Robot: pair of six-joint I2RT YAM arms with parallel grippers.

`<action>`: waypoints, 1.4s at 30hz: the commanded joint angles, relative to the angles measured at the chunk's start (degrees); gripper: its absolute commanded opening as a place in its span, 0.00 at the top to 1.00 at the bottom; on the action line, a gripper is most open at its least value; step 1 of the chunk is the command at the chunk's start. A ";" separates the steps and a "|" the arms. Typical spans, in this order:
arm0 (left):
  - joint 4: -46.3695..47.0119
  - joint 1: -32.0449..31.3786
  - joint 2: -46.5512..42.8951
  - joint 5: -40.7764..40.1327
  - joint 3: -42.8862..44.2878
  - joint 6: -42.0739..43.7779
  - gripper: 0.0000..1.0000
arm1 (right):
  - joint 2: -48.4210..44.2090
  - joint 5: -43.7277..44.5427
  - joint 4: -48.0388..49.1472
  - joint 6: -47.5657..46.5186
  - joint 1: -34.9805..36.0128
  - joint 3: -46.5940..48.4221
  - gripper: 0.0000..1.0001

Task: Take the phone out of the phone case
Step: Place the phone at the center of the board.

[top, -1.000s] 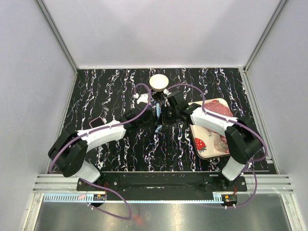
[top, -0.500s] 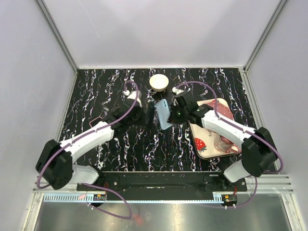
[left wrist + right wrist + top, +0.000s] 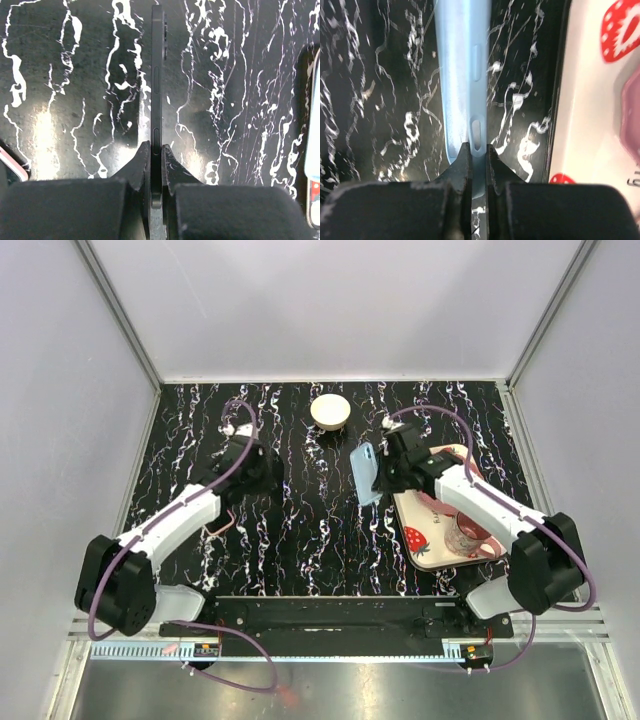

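My left gripper (image 3: pixel 256 468) is shut on the black phone (image 3: pixel 156 85), which it holds edge-on above the black marbled table; in the top view the phone is hard to tell from the dark gripper. My right gripper (image 3: pixel 384 470) is shut on the edge of the light blue phone case (image 3: pixel 366 474). The case is empty, held on its side left of the tray, and also shows in the right wrist view (image 3: pixel 461 75). Phone and case are well apart, about a fifth of the table's width. The left gripper (image 3: pixel 156 159) and right gripper (image 3: pixel 478 152) fill the bottom of their wrist views.
A round beige bowl (image 3: pixel 329 412) stands at the back centre. A cream tray with strawberry prints (image 3: pixel 409 513) lies on the right, also in the right wrist view (image 3: pixel 600 100), and holds a pink cup (image 3: pixel 465 537). Grey walls enclose the table.
The two grippers were together at the table's centre and have drawn apart. The left has moved left with the phone, the right has moved right with the blue case, now empty.
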 commanded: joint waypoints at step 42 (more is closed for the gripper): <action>20.36 22.69 33.51 27.47 19.28 -8.58 0.07 | 45.35 -26.77 15.87 13.28 -31.28 41.03 0.99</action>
